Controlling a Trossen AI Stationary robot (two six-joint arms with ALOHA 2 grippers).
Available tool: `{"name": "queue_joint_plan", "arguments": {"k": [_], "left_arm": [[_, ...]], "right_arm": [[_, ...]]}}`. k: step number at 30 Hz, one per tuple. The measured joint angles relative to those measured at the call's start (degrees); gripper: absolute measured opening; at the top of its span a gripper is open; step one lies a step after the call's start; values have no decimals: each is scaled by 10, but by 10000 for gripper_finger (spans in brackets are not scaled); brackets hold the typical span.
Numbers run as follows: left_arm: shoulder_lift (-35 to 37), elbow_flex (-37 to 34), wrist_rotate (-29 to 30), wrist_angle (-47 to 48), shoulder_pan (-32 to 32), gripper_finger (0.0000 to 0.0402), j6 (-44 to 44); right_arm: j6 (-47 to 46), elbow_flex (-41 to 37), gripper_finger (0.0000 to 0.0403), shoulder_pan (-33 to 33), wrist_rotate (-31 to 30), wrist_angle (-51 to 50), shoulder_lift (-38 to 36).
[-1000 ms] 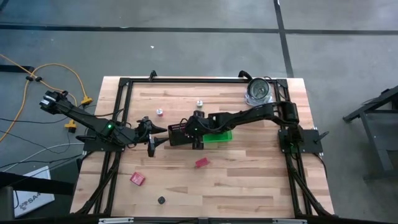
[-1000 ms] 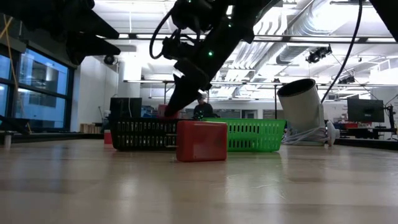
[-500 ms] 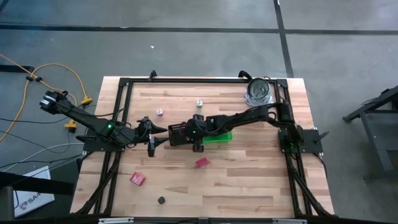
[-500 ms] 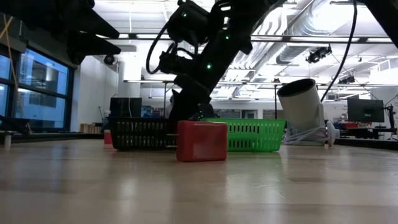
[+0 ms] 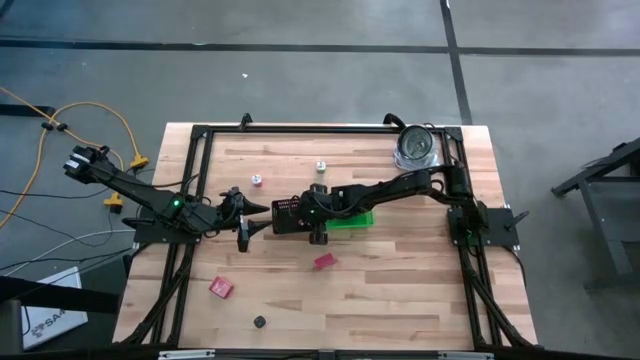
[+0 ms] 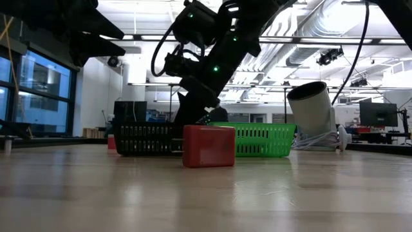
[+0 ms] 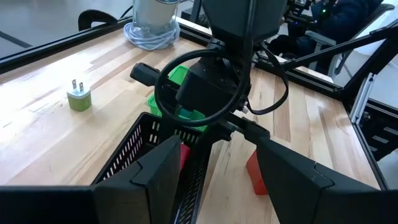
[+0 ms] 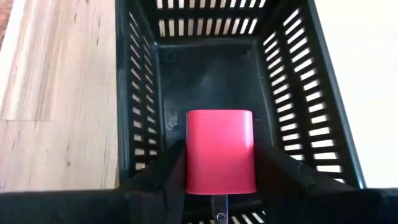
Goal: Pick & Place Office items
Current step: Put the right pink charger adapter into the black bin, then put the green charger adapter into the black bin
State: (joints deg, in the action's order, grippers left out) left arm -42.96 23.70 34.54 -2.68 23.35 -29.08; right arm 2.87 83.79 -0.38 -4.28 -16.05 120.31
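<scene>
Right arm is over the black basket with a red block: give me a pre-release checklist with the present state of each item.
1. Red block between the right hand fingers: ok, shut on it.
2. Block over the black mesh tray, inside its walls: ok.
3. Tray floor under the block free: ok in the right wrist view.
4. Block resting on the tray floor: cannot tell.
5. Left hand out of the way: not ok; it points at the tray's end, close to the right arm.
6. Items left on the table: not ok; a second red block and others remain.
</scene>
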Motion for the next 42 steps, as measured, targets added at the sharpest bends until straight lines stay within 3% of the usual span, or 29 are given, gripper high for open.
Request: {"name": "queue_joint_plan", "arguments": {"k": [42], "left_arm": [[0, 0, 0, 0, 0, 204, 0]], "right_arm": [[4, 0, 181, 0, -1, 17, -5]]}}
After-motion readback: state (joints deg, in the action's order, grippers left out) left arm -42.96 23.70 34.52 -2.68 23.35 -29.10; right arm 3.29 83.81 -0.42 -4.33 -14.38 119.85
